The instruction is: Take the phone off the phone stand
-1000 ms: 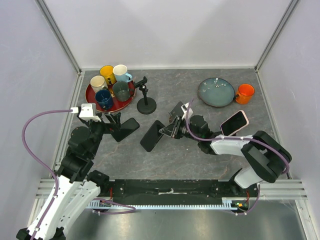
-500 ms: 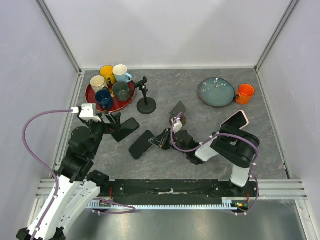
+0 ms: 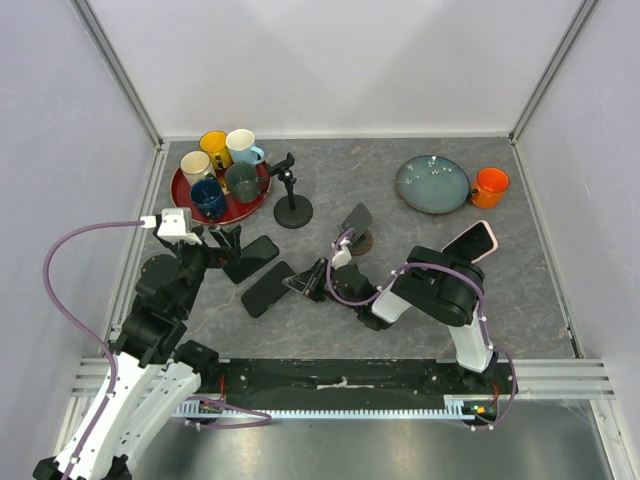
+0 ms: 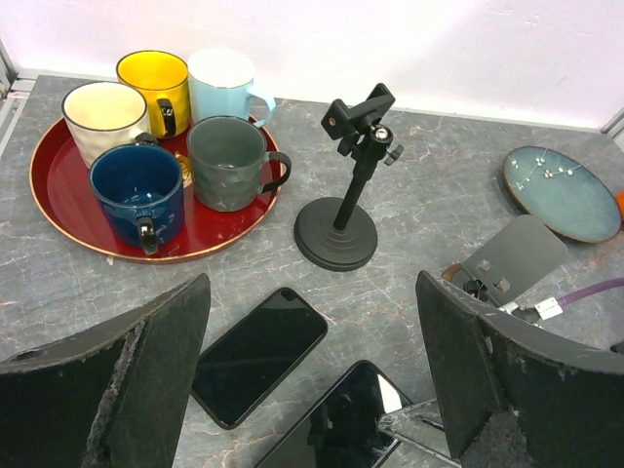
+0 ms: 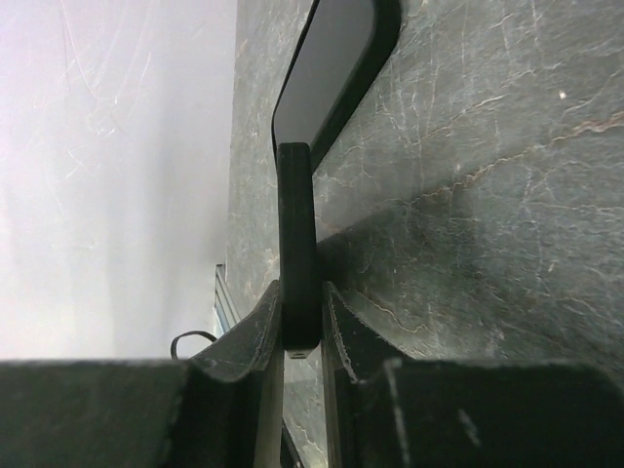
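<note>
My right gripper [image 3: 305, 283] [image 5: 300, 331] is clamped on the edge of the black phone [image 3: 267, 289] [image 5: 297, 292] [image 4: 336, 419]. The phone is off the phone stand [image 3: 355, 222] [image 4: 512, 258] and sits near-left of it, low over the grey table [image 3: 400, 310], screen up. From the wrist view I see only its thin side pinched between my two fingers, with the far end down by the stone surface.

My left gripper [image 3: 225, 240] [image 4: 312, 283] hangs further left of the stand, fingers spread wide with nothing between them. A second black phone [image 3: 252, 258] [image 4: 258, 356] lies flat just below it.

Right of the stand, a pink-cased phone [image 3: 468, 245] is tilted up by my right arm.

Beyond the stand to the left stands a black clamp mount [image 3: 291, 200] [image 4: 343, 229] on a round base, its clamp bare. Further left is a red tray [image 3: 178, 190] [image 4: 58, 229] with five mugs: yellow, cream, pale blue, navy and grey-green. Far right of the stand are a teal plate [image 3: 432, 184] [image 4: 564, 193] and, just beside it, an orange mug [image 3: 490, 187].
</note>
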Robot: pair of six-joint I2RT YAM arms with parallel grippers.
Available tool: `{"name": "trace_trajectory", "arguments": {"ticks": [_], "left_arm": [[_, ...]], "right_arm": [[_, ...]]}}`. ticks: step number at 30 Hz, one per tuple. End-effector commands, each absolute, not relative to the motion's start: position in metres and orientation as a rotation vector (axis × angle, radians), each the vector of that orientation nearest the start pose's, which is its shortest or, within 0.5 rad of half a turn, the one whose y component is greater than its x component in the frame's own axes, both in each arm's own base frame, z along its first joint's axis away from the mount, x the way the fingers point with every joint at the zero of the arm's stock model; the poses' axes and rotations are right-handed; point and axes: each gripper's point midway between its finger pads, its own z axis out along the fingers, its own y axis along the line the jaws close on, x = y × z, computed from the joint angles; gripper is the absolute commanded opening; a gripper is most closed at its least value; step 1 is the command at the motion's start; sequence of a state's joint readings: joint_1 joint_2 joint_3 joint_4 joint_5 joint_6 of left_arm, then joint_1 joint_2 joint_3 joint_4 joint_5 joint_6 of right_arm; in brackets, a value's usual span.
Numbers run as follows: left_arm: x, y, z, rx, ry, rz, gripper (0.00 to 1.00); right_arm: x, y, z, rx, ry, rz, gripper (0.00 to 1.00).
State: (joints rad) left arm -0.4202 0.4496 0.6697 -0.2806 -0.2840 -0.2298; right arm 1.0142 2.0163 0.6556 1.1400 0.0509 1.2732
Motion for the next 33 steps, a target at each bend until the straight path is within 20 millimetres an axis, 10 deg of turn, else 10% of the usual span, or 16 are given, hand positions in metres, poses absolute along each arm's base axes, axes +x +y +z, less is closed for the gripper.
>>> {"name": "trace_trajectory", "arguments": {"ticks": [1,20,33], "left_arm": [[0.246,-0.065,0.294,-0.087,1.596,-0.288,0.92],[0.245,-0.065,0.294,-0.086,1.597,-0.292,0.92],[0.246,-0.066,0.294,-0.082,1.597,-0.295,0.92]], "right_arm": [[0.233,0.445,0.082,0.35,1.979,1.596,0.08],[0.231,0.431,0.058,0.24,2.101,1.391,0.77],[0.237,0.401,0.032,0.025,2.296,0.928,0.98]]}}
